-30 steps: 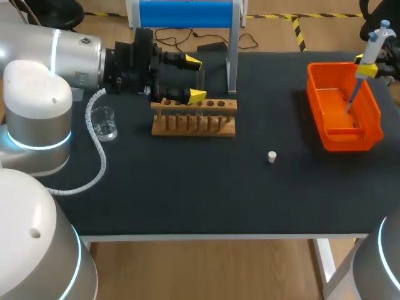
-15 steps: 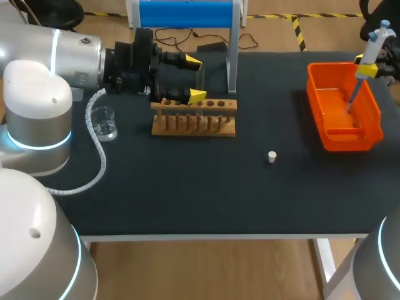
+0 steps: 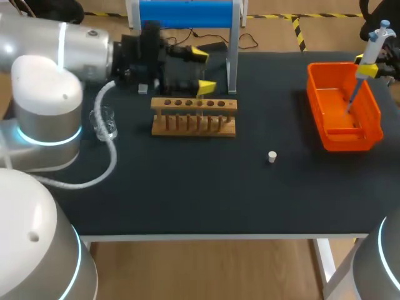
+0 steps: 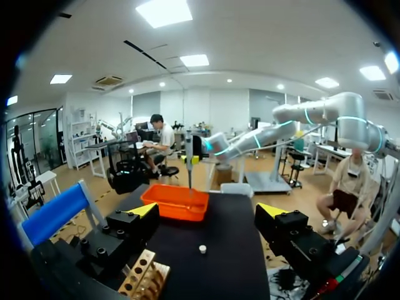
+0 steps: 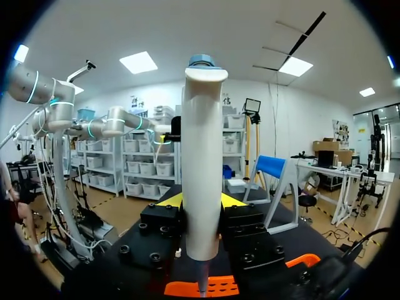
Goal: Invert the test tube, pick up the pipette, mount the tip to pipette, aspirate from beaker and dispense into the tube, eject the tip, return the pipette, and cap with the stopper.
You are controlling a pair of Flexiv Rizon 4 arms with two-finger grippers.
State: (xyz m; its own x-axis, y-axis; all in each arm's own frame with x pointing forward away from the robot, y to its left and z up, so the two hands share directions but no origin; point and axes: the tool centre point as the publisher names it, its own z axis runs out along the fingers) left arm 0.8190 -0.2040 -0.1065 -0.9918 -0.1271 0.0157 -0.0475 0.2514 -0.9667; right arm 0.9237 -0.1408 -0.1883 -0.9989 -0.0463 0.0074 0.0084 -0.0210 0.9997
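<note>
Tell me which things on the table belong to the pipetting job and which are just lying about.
Job: pipette, beaker, rack, stopper, orange bin.
Lying about: only the blue frame at the back, possibly the pipette's stand.

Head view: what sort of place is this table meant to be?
Probably a chemistry lab bench, set up for robot practice: a wooden test tube rack, a glass beaker and a pipette above an orange bin.
</note>
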